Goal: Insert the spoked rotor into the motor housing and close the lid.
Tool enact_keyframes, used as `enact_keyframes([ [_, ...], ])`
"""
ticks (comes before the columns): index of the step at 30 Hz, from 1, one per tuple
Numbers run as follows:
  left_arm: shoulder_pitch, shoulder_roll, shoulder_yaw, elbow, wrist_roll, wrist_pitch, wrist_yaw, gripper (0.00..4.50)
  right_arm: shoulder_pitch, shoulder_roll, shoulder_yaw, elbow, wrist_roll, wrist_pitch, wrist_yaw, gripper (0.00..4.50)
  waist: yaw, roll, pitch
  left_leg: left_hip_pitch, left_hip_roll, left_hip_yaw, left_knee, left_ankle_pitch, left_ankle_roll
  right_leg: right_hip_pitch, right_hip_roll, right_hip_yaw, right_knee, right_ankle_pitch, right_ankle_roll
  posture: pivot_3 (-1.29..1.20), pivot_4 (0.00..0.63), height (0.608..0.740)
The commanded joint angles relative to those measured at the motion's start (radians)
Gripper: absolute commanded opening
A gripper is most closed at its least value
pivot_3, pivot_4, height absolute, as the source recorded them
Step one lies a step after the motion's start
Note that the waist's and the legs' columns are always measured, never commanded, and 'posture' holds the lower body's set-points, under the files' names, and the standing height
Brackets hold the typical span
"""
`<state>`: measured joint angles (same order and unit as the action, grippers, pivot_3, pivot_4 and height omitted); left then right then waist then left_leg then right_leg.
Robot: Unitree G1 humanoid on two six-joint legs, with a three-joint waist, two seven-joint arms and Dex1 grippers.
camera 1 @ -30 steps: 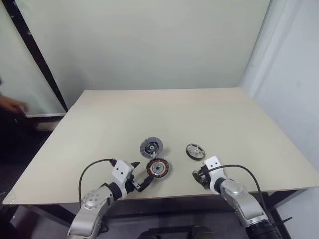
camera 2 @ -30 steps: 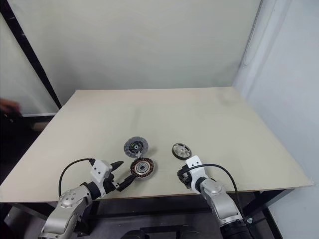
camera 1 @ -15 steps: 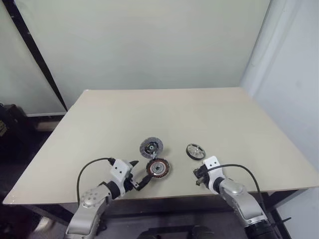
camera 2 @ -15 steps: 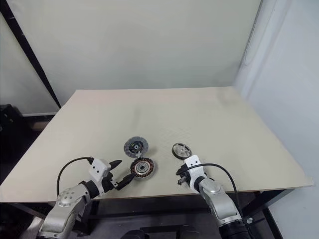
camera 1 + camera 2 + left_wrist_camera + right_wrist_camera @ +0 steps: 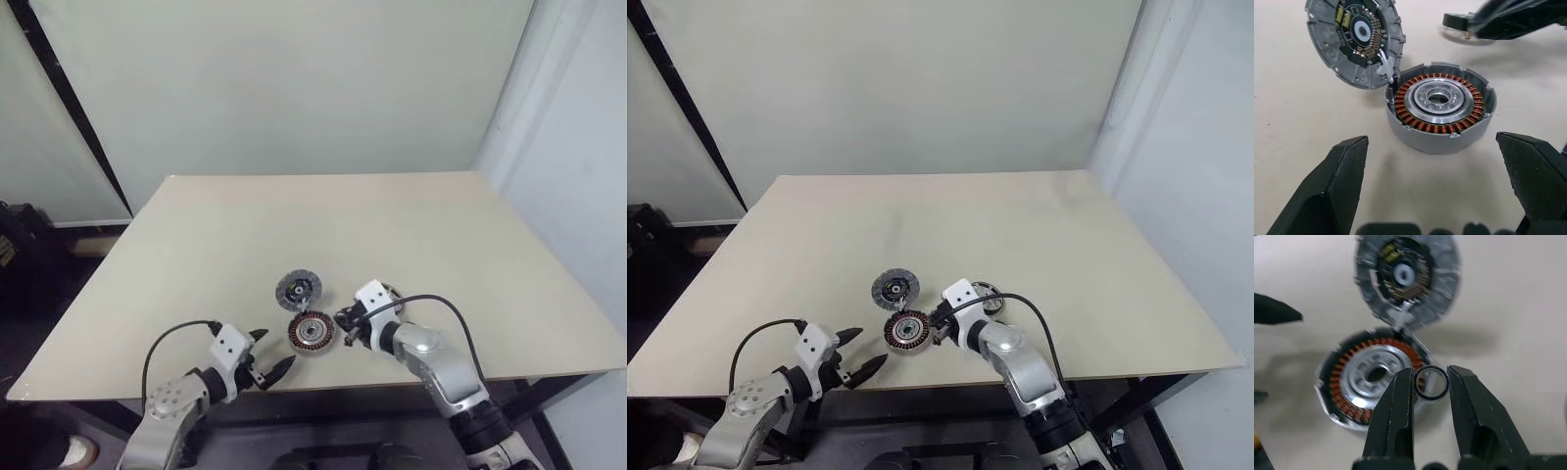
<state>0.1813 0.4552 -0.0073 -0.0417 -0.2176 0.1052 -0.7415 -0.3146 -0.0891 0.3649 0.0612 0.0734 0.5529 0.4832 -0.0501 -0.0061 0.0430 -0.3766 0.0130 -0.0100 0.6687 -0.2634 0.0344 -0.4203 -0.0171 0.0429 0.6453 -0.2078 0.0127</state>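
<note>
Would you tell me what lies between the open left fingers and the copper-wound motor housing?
Only bare beige table, seen in the left wrist view.

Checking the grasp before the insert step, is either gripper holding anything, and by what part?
The right gripper pinches a small thin dark metal ring across its outer rim, over the copper-wound motor housing. The left gripper is open, holding nothing.

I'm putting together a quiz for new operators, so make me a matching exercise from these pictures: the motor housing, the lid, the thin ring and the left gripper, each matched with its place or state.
1. motor housing
2. lid
3. thin ring
4. left gripper

A. pinched between the right gripper's fingers
B. open, holding nothing
C. flat on the table, copper windings showing
D. propped against the housing's rim, tilted

Pairs: 1-C, 2-D, 3-A, 4-B
</note>
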Motion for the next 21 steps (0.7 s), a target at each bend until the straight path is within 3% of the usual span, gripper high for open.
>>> enact_keyframes([
  [1, 0.010, 0.008, 0.014, -0.038, -0.020, -0.015, -0.011, 4.50, -0.051, 0.017, 0.021, 0.035, -0.010, -0.019, 0.022, 0.69, 0.000, 0.000, 0.000, 0.000, 0.000, 0.000, 0.000, 0.000, 0.000, 0.000, 0.000, 0.000, 0.000, 0.000, 0.000, 0.00, 0.000, 0.740],
  [21, 0.046, 0.003, 0.015, -0.073, -0.011, -0.021, 0.008, 4.50, -0.137, 0.112, 0.052, 0.232, -0.046, -0.093, 0.060, 0.69, 0.000, 0.000, 0.000, 0.000, 0.000, 0.000, 0.000, 0.000, 0.000, -0.002, 0.000, 0.000, 0.001, 0.000, 0.000, 0.00, 0.000, 0.740],
])
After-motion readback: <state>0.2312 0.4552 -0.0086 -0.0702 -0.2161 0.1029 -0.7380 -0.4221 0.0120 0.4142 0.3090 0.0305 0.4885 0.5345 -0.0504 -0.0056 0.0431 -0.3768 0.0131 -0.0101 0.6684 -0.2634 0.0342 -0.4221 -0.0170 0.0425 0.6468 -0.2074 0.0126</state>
